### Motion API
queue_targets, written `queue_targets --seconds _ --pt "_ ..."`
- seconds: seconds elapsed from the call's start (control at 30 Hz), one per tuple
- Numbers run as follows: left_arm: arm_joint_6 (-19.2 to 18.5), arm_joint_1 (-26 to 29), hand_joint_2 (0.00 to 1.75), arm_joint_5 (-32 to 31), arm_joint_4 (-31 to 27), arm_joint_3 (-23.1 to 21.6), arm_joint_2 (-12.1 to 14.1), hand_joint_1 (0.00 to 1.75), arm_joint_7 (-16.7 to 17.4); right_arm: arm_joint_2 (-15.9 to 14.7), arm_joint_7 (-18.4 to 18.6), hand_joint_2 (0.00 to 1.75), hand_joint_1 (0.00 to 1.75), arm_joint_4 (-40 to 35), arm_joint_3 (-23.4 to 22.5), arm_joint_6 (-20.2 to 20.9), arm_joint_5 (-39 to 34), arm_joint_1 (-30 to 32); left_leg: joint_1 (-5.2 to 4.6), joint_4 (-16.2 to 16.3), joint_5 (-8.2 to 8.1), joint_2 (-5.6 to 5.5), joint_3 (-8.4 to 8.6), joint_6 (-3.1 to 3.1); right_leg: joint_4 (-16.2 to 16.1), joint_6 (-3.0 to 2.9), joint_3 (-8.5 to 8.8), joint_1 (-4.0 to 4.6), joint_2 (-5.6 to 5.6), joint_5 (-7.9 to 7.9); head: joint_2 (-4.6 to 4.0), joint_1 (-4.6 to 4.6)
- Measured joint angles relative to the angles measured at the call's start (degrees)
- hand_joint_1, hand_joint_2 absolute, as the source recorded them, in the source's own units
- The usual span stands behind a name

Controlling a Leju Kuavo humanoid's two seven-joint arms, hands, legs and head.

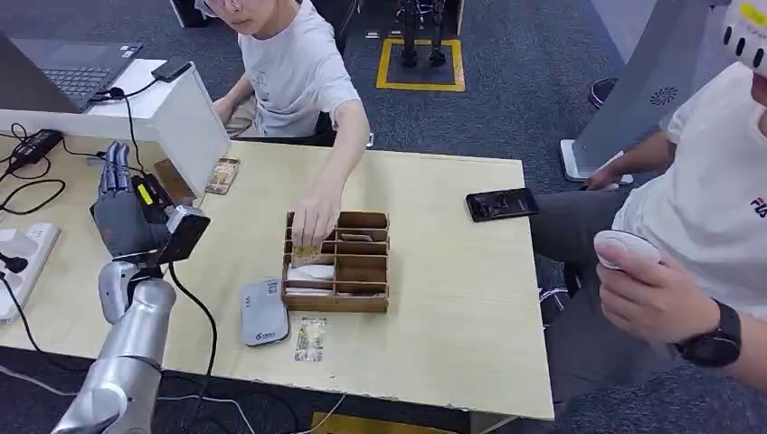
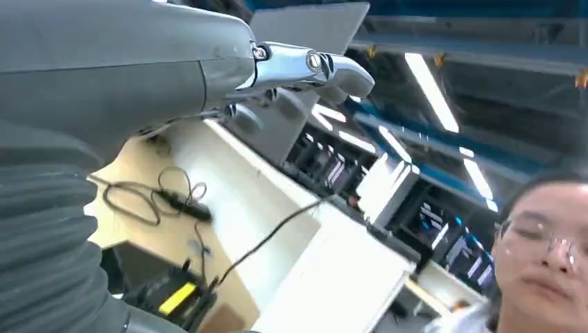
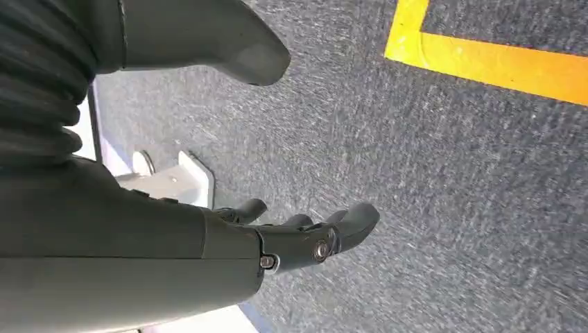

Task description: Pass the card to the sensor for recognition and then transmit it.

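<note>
Reaching now risks striking the person's hand (image 1: pixel 315 217) holding a card (image 1: pixel 306 255) over your brown wooden compartment tray (image 1: pixel 362 271); left hand (image 1: pixel 118 194) raised, empty; right hand (image 3: pixel 291 236) hanging, slack, empty.

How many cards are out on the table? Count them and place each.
3 plainly show: one card lying in front of the wooden organizer, one beside the white box, one under the person's hand at the organizer. Compartments may hide more.
</note>
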Motion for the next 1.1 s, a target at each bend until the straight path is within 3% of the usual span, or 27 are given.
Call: queue_targets --seconds 0.4,0.7,0.93,1.1 --pt "-4.2 11.9 1.75 4.7 -15.9 -4.1 1.8 0.0 -0.8 0.2 0.2 1.75 0.0 0.0 -3.0 -0.4 0.3 0.0 -0.01 0.0 -0.05 0.04 -0.01 0.0 0.0 0.01 -0.01 0.0 0.02 -0.02 0.0 0.0" --pt "-7.9 26.7 1.75 0.2 -33.5 -11.6 2.1 0.0 -1.4 0.3 0.0 1.75 0.0 0.0 -6.0 -1.2 -0.1 0.4 -0.02 0.0 -0.12 0.06 -0.04 0.04 0.0 0.06 -0.05 -0.01 0.06 -0.07 0.0 0.02" --pt "-8.3 31.3 1.75 -4.8 -39.0 -19.1 3.4 0.0 0.5 0.5 -0.6 1.75 0.0 0.0 -7.8 -1.3 0.0 0.3 -0.02 0.0 -0.11 0.07 -0.03 0.04 0.0 0.05 -0.04 -0.01 0.03 -0.06 0.0 0.02" --pt "-9.0 32.7 1.75 -5.5 -40.4 -22.2 5.1 0.0 1.2 0.6 -0.2 1.75 0.0 0.0 -8.7 -1.3 0.0 0.4 0.0 0.0 -0.11 0.07 -0.02 0.03 0.0 0.04 -0.03 -0.01 0.03 -0.05 0.0 -0.02"
